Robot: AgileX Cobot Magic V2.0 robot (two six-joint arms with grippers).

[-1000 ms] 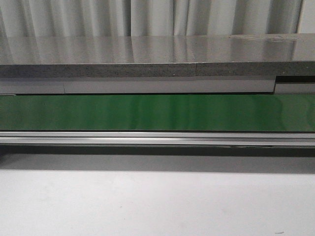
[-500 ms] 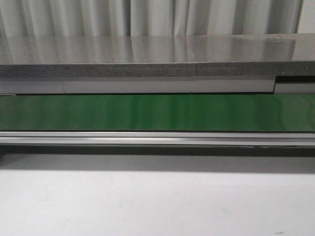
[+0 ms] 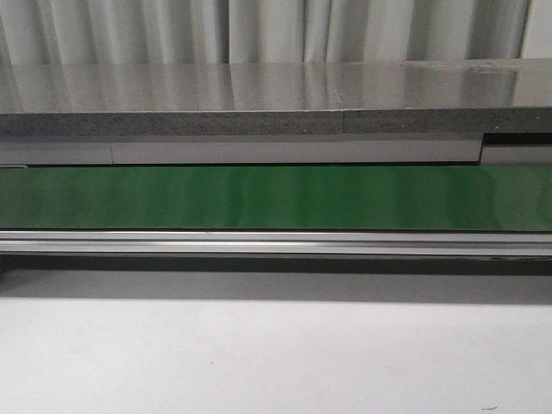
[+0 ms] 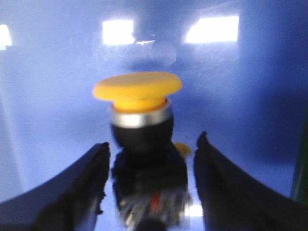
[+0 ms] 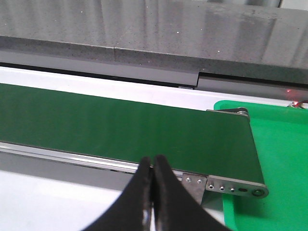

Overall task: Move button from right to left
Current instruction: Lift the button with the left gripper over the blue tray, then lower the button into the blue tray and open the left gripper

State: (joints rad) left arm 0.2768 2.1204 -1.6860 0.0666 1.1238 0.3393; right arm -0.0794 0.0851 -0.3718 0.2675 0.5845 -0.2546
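Observation:
The button (image 4: pixel 139 110) shows only in the left wrist view: a round yellow head, a silver ring and a black blocky body. It lies on its side inside a blue container (image 4: pixel 48 96). My left gripper (image 4: pixel 152 140) is open, with one black finger on each side of the button's body and a thin gap on both sides. The picture is blurred. My right gripper (image 5: pixel 152 159) is shut and empty, above the near rail of the green conveyor belt (image 5: pixel 120 125) close to its end. Neither gripper nor the button shows in the front view.
The green belt (image 3: pixel 276 197) runs across the front view, with a metal rail before it and a grey counter (image 3: pixel 276 86) behind. A bright green tray (image 5: pixel 279 159) sits at the belt's end. A small yellow piece (image 4: pixel 183 148) lies behind the button.

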